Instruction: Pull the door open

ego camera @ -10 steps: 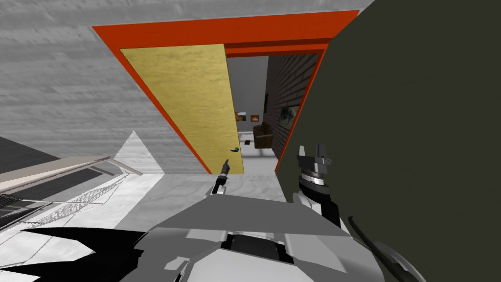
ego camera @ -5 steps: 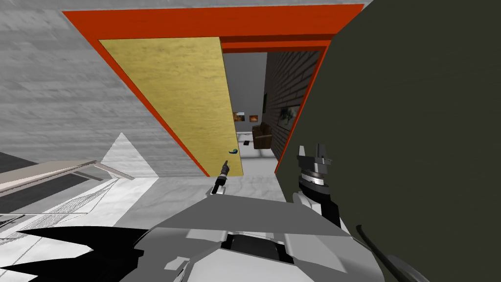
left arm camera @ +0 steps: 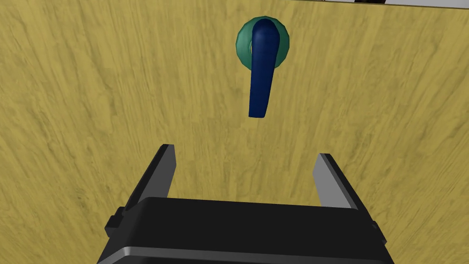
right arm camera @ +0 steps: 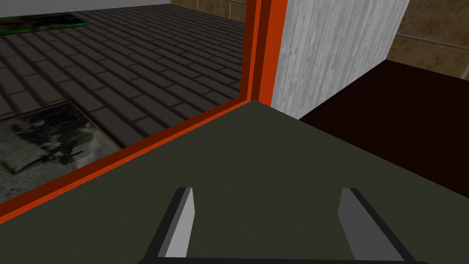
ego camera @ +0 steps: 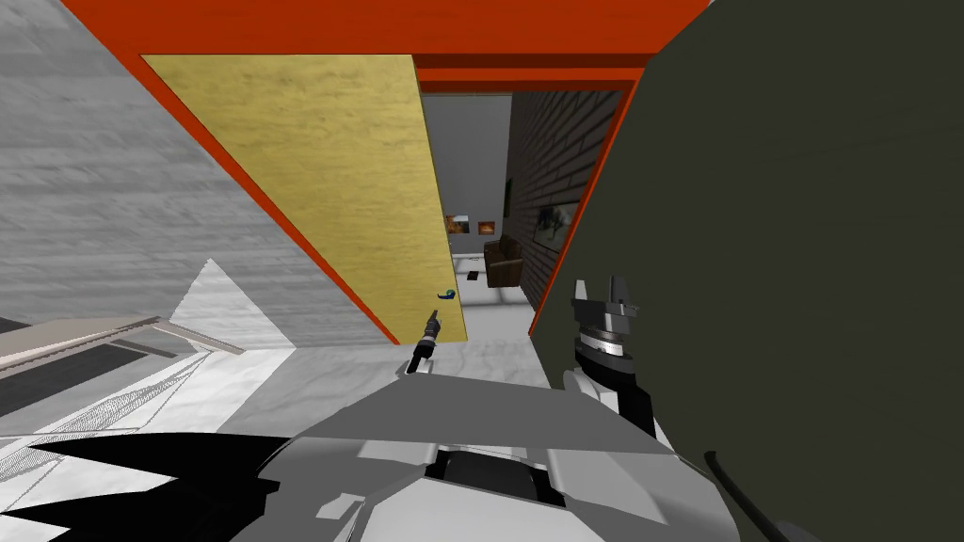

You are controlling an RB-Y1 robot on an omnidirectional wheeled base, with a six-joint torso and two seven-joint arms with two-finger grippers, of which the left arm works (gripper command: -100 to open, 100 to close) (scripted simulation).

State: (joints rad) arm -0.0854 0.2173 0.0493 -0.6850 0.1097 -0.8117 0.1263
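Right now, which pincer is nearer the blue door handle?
Left. The left pincer sits open just short of the blue handle; the right pincer is across the doorway, facing a dark olive wall.

Losing the top of the orange door frame (ego camera: 377, 23) past the head view's upper edge, and its upper right corner behind the dark olive wall (ego camera: 800, 235). Making out the door handle (ego camera: 449, 294) as a blue-green speck, too small for shape. Failing to read the two small pictures (ego camera: 458, 224) on the far wall, or to identify the dark scrap (ego camera: 474, 277) on the floor near the brown armchair (ego camera: 506, 261). In the left wrist view, finding the yellow door (left arm camera: 91, 91) running off every edge, and the green round plate (left arm camera: 242, 43) partly covered by the handle's blue lever. In the right wrist view, losing a framed picture (right arm camera: 41, 137) past the edge, and the finger roots of the right gripper (right arm camera: 266, 189) likewise.
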